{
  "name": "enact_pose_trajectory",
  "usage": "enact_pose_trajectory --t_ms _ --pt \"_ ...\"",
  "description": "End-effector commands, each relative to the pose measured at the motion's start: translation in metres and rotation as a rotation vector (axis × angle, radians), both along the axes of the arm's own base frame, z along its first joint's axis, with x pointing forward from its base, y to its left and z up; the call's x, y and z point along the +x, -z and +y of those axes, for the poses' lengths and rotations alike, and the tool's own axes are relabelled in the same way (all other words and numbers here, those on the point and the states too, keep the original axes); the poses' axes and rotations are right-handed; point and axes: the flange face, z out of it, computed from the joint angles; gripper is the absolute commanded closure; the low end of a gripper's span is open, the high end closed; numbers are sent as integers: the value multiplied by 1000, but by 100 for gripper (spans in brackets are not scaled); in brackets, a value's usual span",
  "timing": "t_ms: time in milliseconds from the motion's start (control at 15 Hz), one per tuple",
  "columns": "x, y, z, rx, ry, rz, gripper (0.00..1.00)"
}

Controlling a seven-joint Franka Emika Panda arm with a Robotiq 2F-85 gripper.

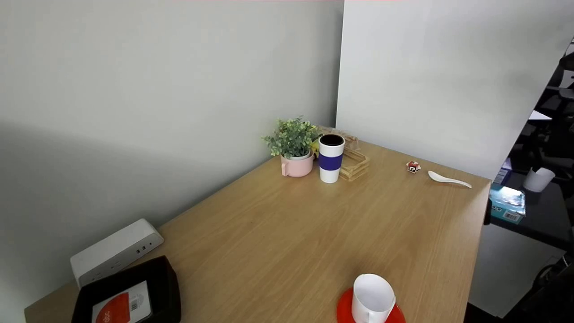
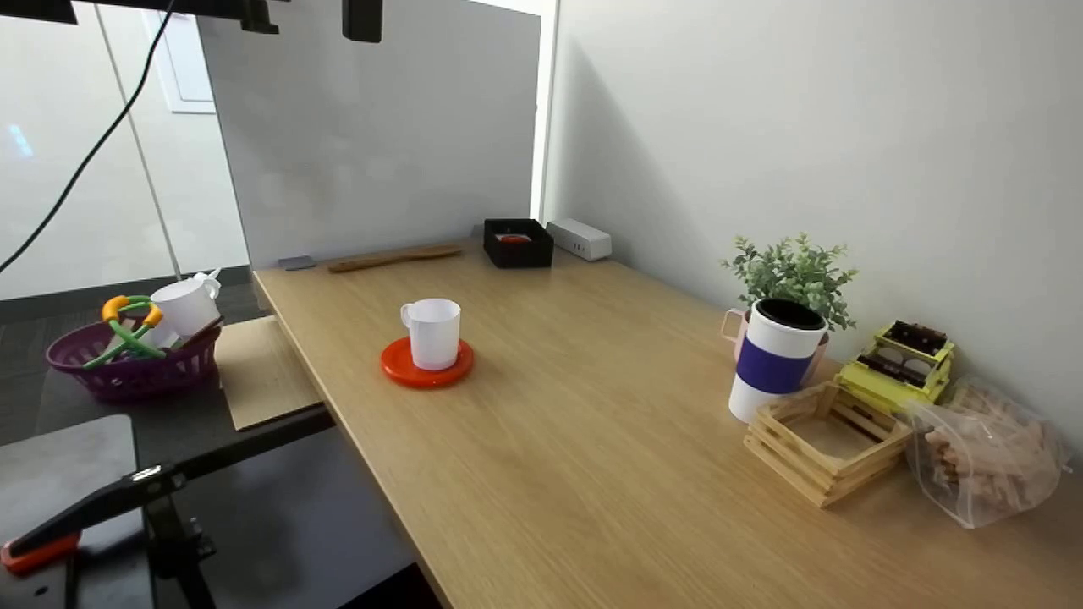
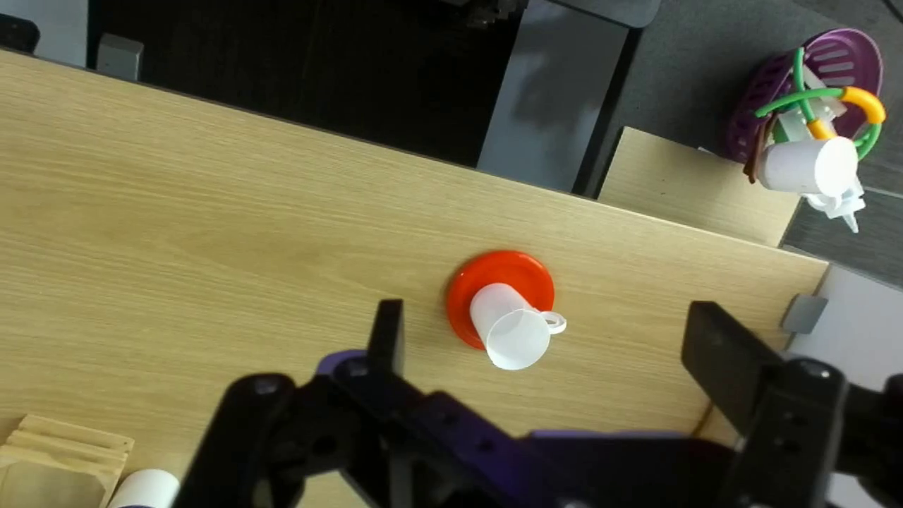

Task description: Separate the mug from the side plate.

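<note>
The small white mug (image 2: 435,334) stands upright on the red-orange side plate (image 2: 398,365) near the table's front edge. The mug (image 1: 373,298) and plate (image 1: 345,309) also show at the bottom of an exterior view. In the wrist view the mug (image 3: 518,339) sits on the plate (image 3: 504,267), its handle pointing right. My gripper (image 3: 547,305) is open and empty, high above the table. Its fingers appear either side of the mug, touching nothing. Dark parts, likely the gripper (image 2: 311,19), show at the top edge of an exterior view.
A white cup with a blue band (image 2: 772,364), a potted plant (image 1: 291,139), a wooden crate (image 2: 829,457) and a clear bag (image 2: 986,461) stand by the wall. A black tray (image 2: 518,245), a white power box (image 1: 116,251), a spoon (image 1: 448,179) and a purple basket (image 2: 135,372) also show.
</note>
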Motion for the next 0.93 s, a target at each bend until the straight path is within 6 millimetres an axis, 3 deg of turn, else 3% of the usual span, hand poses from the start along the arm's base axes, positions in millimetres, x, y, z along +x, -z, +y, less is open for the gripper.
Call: enact_pose_trajectory --t_ms 0,400,867 --pt "1 2 -9 -62 13 12 0" --pt "13 12 -14 -181 -52 46 0" --pt "54 33 38 -215 -197 86 0"
